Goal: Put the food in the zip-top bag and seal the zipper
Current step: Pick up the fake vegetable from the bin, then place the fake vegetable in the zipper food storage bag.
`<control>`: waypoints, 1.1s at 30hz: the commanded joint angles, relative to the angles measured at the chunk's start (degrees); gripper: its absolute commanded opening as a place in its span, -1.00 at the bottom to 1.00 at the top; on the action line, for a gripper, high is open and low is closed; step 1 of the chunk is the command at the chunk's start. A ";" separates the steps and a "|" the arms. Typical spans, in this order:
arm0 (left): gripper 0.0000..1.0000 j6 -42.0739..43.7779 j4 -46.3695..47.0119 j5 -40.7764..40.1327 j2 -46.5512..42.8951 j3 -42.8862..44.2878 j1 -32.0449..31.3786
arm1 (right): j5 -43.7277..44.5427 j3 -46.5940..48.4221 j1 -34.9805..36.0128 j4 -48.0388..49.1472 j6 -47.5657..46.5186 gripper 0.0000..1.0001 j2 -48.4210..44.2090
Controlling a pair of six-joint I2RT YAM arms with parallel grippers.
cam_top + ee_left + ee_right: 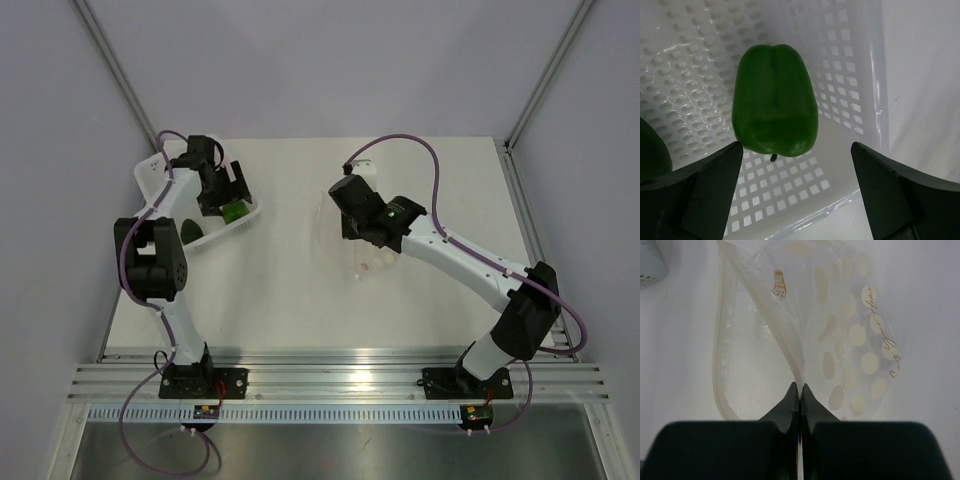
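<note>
- Left gripper (796,155): fingers spread wide and holding nothing, poised over the white tray (855,65) near the far-left corner of the tabletop.
- Green pepper (775,100): the bright green food, lying on the tray floor close to the tray's side wall, centred between the left fingers but not yet touched by them.
- Right gripper (800,390): fingers pressed together on one lip of the zip-top bag (855,340), lifting it so the mouth gapes.
- Zip-top bag, location: around the middle of the tabletop, somewhat toward the far edge, dotted face up; no food is visible inside it.
- Zipper (719,340): unsealed, its two strips well apart.
- Peach and red-and-green piece: not made out in any view.
- Step in hand, as judged: picking the pepper.
- Handling note: descend straight, close across the pepper's narrow sides, and keep the fingertips off the tray wall and perforated floor.
- Handling note: the right pinch should keep the lip raised so the mouth stays wide for the drop.
</note>
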 commanded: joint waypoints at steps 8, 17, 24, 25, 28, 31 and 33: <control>0.70 -0.41 3.30 -3.92 4.96 0.27 0.03 | -1.85 1.58 0.44 1.81 1.37 -1.00 -0.36; 0.01 -1.47 6.38 -6.55 2.77 -2.54 0.03 | -1.94 -0.18 0.44 1.64 2.69 -1.00 -1.77; -0.35 -0.06 5.68 -5.68 -10.05 -6.14 -0.23 | -5.28 1.13 0.44 4.35 2.60 -1.00 0.25; -0.36 0.20 5.42 -4.98 -11.72 -6.58 -0.32 | -5.63 1.92 0.44 4.36 2.43 -1.00 1.73; -0.46 1.60 3.50 -3.13 -17.26 -6.94 -1.02 | -6.68 5.96 0.44 5.15 1.37 -1.00 5.59; -0.51 2.83 1.12 -0.41 -20.96 -6.85 -1.73 | -8.88 11.23 0.35 6.03 0.76 -1.00 10.42; -0.52 3.01 0.76 2.84 -23.51 -7.55 -2.51 | -11.77 15.35 0.35 6.64 1.10 -1.00 14.29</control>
